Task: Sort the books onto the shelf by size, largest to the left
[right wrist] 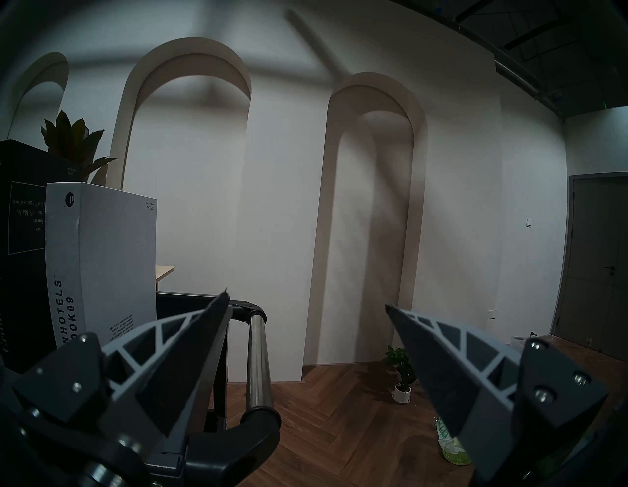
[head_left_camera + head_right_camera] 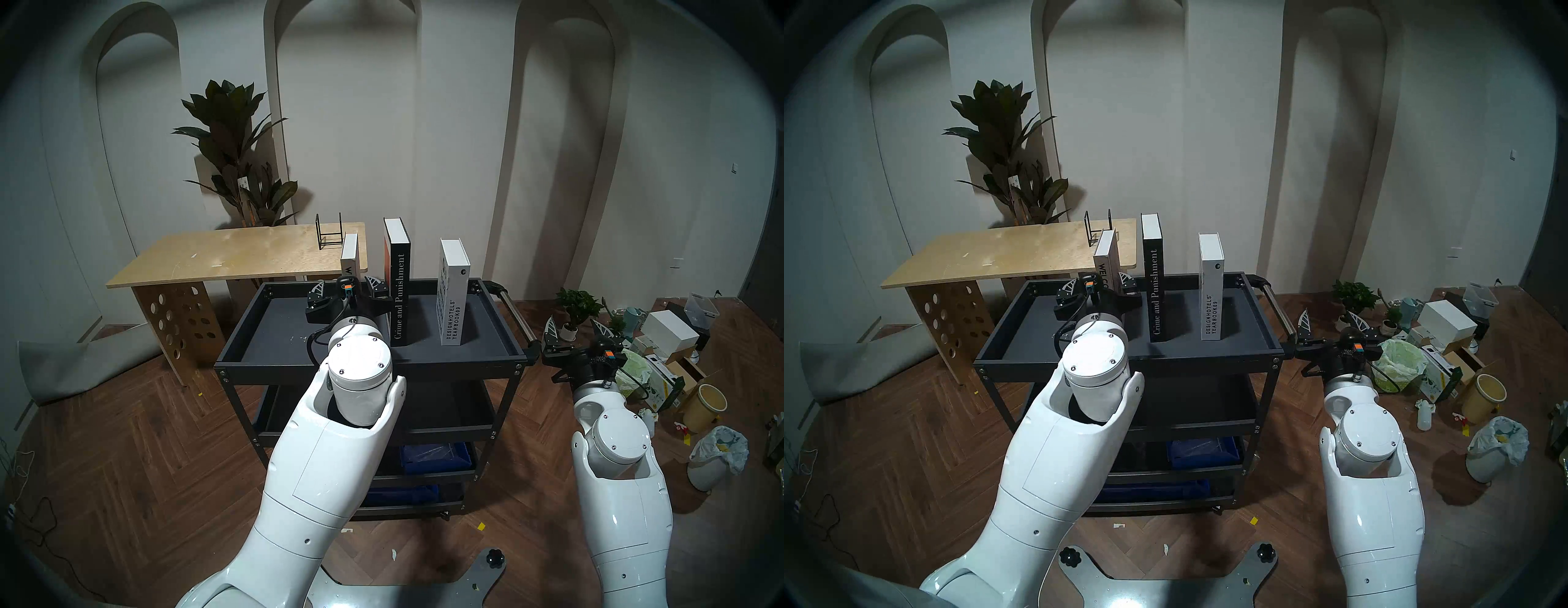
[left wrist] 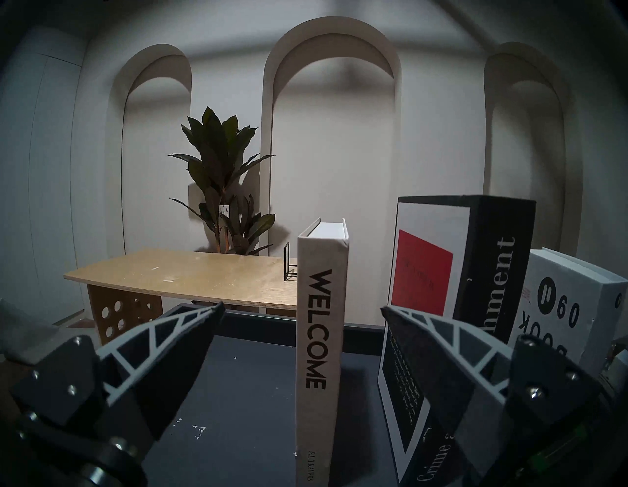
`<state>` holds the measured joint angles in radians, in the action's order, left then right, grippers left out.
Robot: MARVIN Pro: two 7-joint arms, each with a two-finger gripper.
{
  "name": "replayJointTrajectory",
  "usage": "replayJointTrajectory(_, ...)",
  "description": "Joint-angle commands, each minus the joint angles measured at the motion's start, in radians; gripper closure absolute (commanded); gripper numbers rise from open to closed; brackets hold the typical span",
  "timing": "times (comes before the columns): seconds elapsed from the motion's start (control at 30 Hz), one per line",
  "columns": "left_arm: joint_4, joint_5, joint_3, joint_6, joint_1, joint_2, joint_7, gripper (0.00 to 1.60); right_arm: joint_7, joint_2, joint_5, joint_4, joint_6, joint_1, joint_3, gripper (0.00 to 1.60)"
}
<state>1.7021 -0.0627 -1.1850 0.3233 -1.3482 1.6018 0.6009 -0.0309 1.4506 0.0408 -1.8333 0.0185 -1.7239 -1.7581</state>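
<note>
Three books stand upright on the shelf, the dark grey top tray of a black cart. From left to right they are the thin grey-white "WELCOME", the tall black "Crime and Punishment" and the white "DESIGN HOTELS YEARBOOK 09". My left gripper is open over the tray with the WELCOME spine between its fingers, a gap showing on each side. My right gripper is open and empty, off the cart's right end beside the steel handle.
A pale plywood table with a small black wire rack stands behind the cart on the left, and a tall plant behind that. Boxes, bins and small potted plants crowd the floor at right.
</note>
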Motion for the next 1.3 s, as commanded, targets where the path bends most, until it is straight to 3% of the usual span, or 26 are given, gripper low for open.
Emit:
replayJointTrajectory(0.0, -0.032, -0.007, -0.015, -0.031, 0.098, 0.008, -0.032, 0.0, -0.016, 0.01, -0.008, -0.03, 0.014, 0.003, 0.003, 0.0)
replayJointTrajectory(0.87, -0.21, -0.048, -0.064, -0.115, 0.211, -0.002, -0.128, 0.0, -0.074, 0.028, -0.05, -0.037, 0.026, -0.006, 0.024, 0.0)
replayJointTrajectory(1.27, -0.227, -0.05, -0.072, -0.122, 0.213, -0.004, -0.158, 0.06, -0.095, 0.035, -0.066, -0.036, 0.027, -0.004, 0.034, 0.0)
